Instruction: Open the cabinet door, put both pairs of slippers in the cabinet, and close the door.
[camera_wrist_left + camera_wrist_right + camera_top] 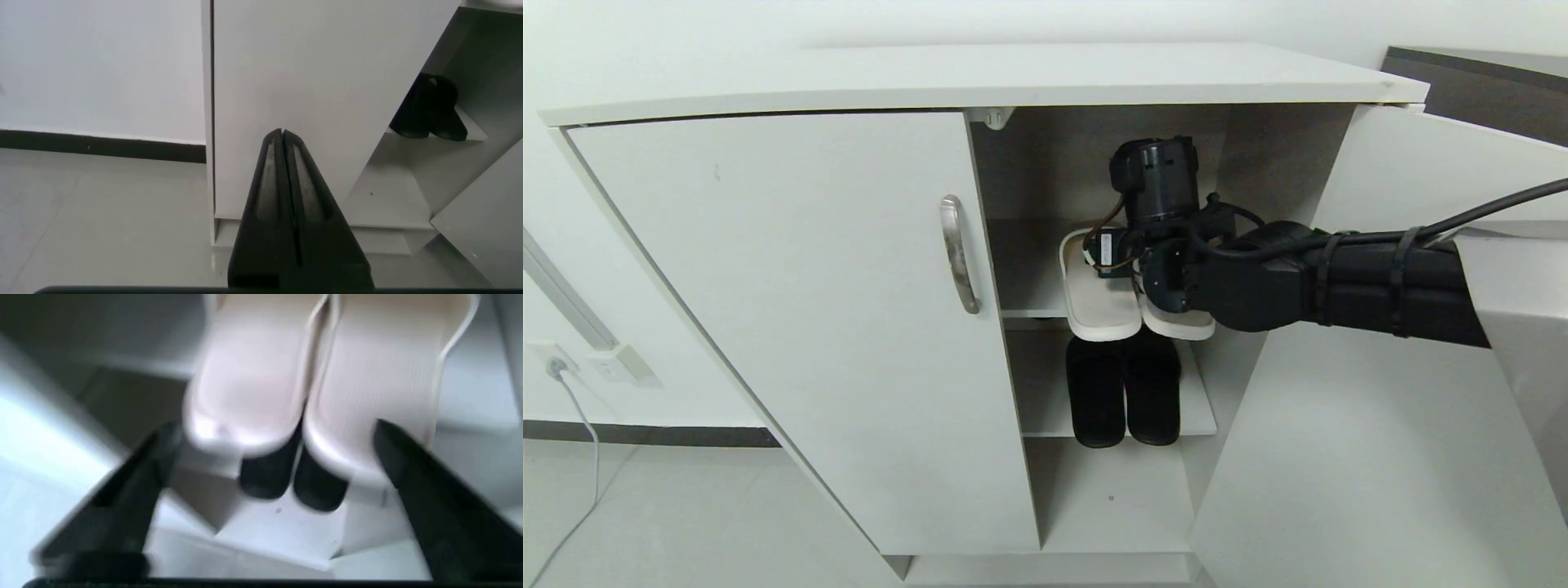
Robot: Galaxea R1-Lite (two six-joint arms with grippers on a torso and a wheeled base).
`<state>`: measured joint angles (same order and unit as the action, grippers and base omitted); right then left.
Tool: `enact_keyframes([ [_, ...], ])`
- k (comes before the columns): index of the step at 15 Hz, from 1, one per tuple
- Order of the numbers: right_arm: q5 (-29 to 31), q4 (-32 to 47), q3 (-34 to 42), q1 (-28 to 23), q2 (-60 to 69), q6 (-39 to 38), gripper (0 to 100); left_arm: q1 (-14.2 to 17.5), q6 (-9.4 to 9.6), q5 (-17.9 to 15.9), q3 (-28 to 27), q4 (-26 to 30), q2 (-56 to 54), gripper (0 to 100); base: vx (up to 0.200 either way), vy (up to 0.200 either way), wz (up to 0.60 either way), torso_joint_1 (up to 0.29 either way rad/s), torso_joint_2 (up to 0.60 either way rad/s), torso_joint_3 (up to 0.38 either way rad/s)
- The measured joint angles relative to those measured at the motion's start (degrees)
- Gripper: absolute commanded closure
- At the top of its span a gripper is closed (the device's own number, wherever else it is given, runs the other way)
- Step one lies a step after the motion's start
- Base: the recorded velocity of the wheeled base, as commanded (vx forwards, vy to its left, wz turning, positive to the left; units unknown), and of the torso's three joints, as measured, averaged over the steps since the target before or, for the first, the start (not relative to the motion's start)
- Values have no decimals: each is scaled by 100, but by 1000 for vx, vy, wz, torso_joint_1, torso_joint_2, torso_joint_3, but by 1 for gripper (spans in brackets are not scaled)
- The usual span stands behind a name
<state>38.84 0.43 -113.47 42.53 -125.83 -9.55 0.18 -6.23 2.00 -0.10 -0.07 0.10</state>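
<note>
White cabinet point(980, 77): matte laminate with a flat top, standing against the wall.
Left door point(792, 327): shut, with a brushed metal handle point(958, 253) upright near its inner edge.
Right door point(1356, 457): swung wide open toward 4 o'clock in the head view.
Upper shelf point(1025, 278): carries the white slippers point(1103, 314), side by side and touching, near ends overhanging the front edge.
Middle shelf point(1037, 400): carries the black slippers point(1125, 392), directly at 6 o'clock of the white pair, also side by side and overhanging the front edge.
Bottom compartment point(1111, 506): bare white board.
Right gripper point(274, 449): inside the opening at upper-shelf level, its arm coming in from 3 o'clock. The fingers point(122, 498) are spread apart, one to each side of the white pair; cannot tell whether they touch it.
Left gripper point(282, 139): low, outside the cabinet and facing the foot of the left door, fingers pressed together, holding nothing.
Floor point(645, 523): pale grey, smooth, slightly glossy.
Wall point(605, 49): plain white, with a dark baseboard point(645, 433) along its foot.
Outlet point(556, 363): on the wall at 8 o'clock of the cabinet, with a pale cable point(584, 490) trailing to the floor.
Dark panel point(1486, 90): at 2 o'clock, behind the open door.
</note>
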Motion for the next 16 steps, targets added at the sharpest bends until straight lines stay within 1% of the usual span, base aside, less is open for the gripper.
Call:
enact_keyframes([
  [3, 11, -33, 433, 77, 286, -88, 0, -5, 2, 0, 0, 0, 0, 100, 0, 0, 0, 0, 0, 0],
  [6, 38, -102, 1098, 228, 679, -154, 0, 0, 2, 5, 0, 0, 0, 100, 0, 0, 0, 0, 0, 0],
  [10, 46, -691, 2480, 606, 1403, -230, 0, -5, 2, 2, 0, 0, 0, 100, 0, 0, 0, 0, 0, 0],
  [13, 46, -1531, 3764, 1003, 2013, -213, 0, -5, 2, 0, 0, 0, 0, 100, 0, 0, 0, 0, 0, 0],
  [14, 44, -1799, 4153, 1148, 2211, -208, 100, -5, 7, 0, 0, 0, 0, 100, 0, 0, 0, 0, 0, 0],
  [16, 32, -2259, 4826, 1421, 2564, -197, 100, -2, 7, -1, 0, 0, 0, 100, 0, 0, 0, 0, 0, 0],
])
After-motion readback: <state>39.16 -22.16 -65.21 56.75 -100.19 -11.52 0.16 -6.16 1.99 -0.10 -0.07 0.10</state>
